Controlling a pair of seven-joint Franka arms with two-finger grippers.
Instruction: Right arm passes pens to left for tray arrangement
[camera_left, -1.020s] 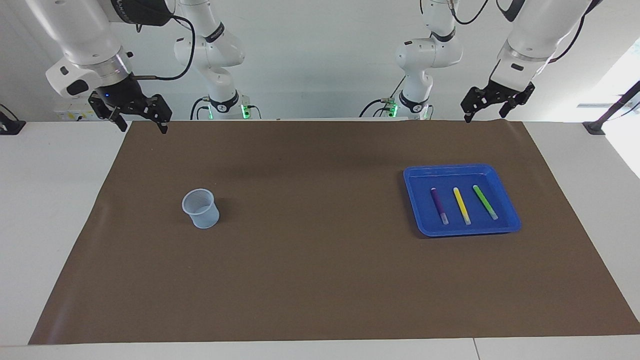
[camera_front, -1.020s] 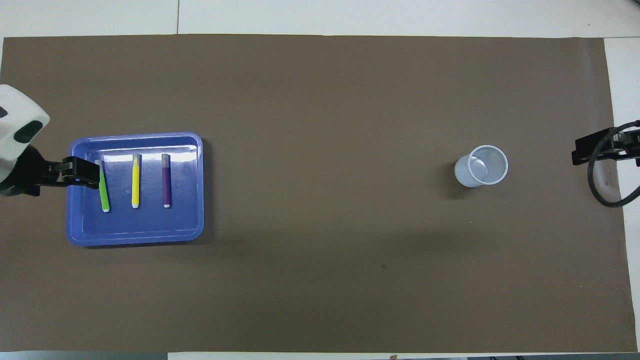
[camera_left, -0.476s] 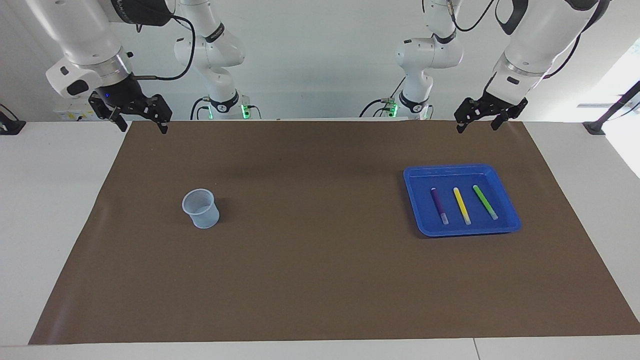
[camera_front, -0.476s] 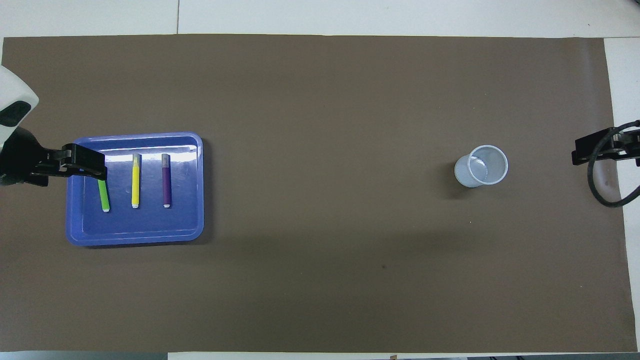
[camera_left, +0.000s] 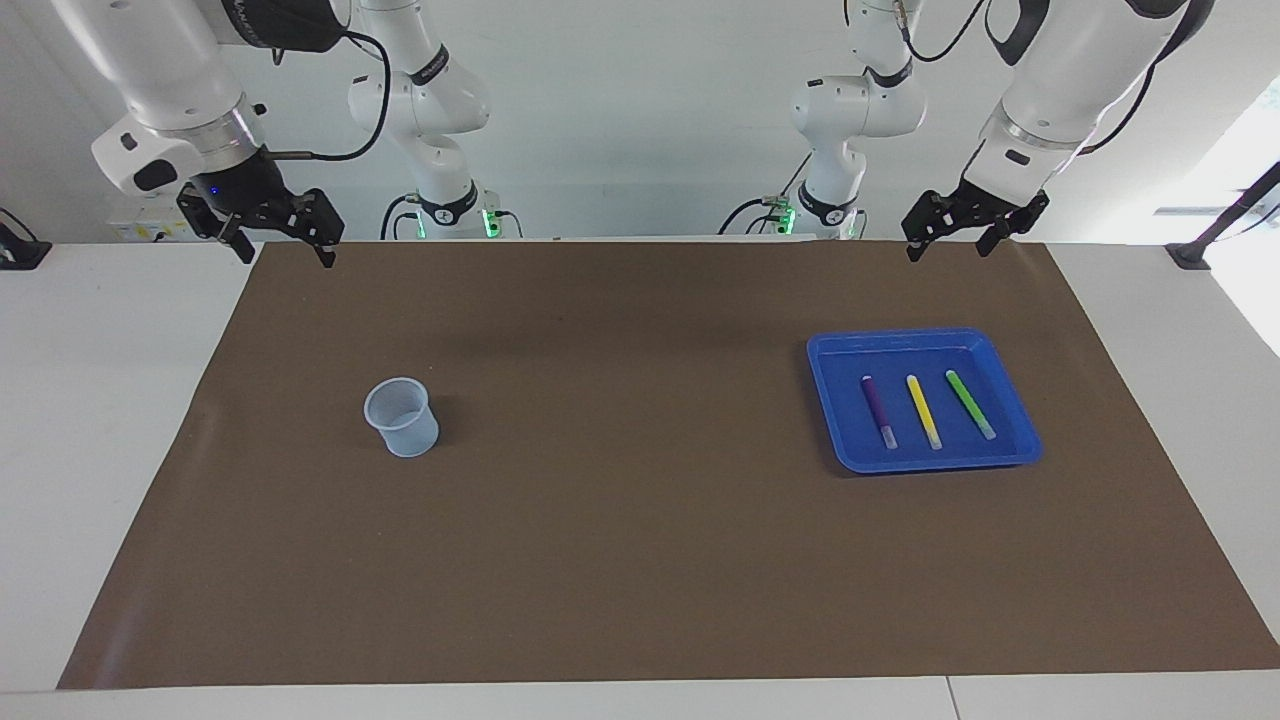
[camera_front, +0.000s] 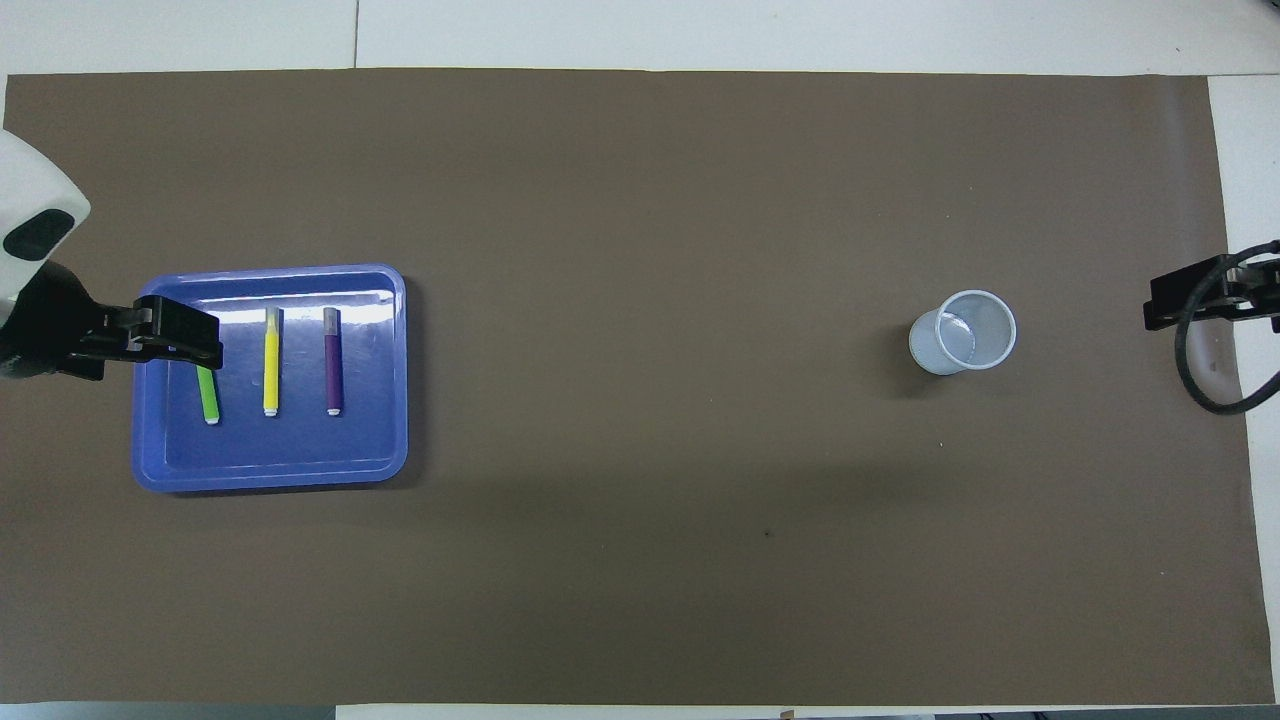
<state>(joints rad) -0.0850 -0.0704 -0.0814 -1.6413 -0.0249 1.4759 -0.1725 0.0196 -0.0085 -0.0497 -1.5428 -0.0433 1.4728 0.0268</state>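
I see all three pens (camera_left: 926, 410) lying side by side in the blue tray (camera_left: 1020, 444) — purple, yellow, green. My left gripper (camera_left: 961, 222) hangs empty high above the tray's side of the mat, jaws apart; my right gripper (camera_left: 273, 227) waits likewise, well apart from the tray — the cup (camera_left: 402, 417) stands between.

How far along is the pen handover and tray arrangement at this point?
Done, by the look of it: the purple pen, yellow pen and green pen lie side by side in the blue tray. In hand: nothing; the left gripper and right gripper hang open and empty, high up, the left one by the tray and the right one beyond the cup. The cup is empty. Left: nothing visible.
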